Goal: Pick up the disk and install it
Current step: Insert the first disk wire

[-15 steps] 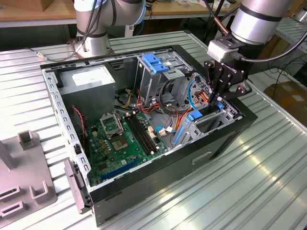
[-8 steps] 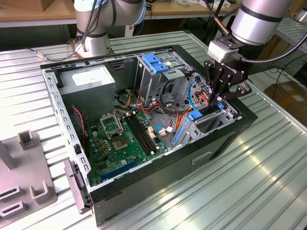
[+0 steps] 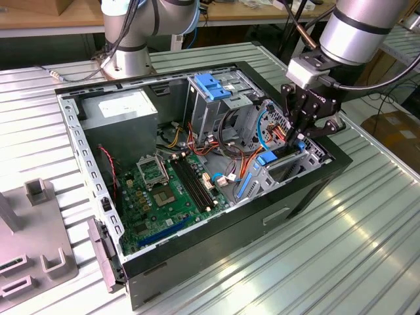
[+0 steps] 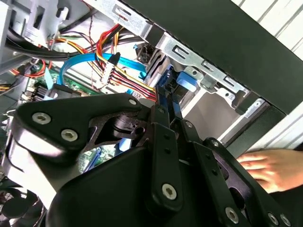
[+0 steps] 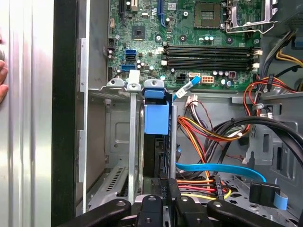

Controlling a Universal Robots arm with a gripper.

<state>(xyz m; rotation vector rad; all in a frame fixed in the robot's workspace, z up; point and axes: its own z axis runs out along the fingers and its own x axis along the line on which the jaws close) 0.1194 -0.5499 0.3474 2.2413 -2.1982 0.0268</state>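
Exterior view: gripper (image 3: 297,139) is inside the computer case (image 3: 275,197), fingers together on the disk (image 3: 268,159) standing edge-up in its metal bay. Second wrist view: a hand (image 4: 272,169) rests outside the case. First wrist view: disk (image 5: 156,120) sits upright between bay walls, near the motherboard (image 5: 189,38).

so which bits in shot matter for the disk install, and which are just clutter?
Job:
- disk, standing on edge in its bay
- gripper, above the disk
- computer case

Lying about:
- grey fixture on the table
- power-supply box
- a person's hand beside the case

Blue-railed disk (image 5: 156,137) edge-up in bay slot
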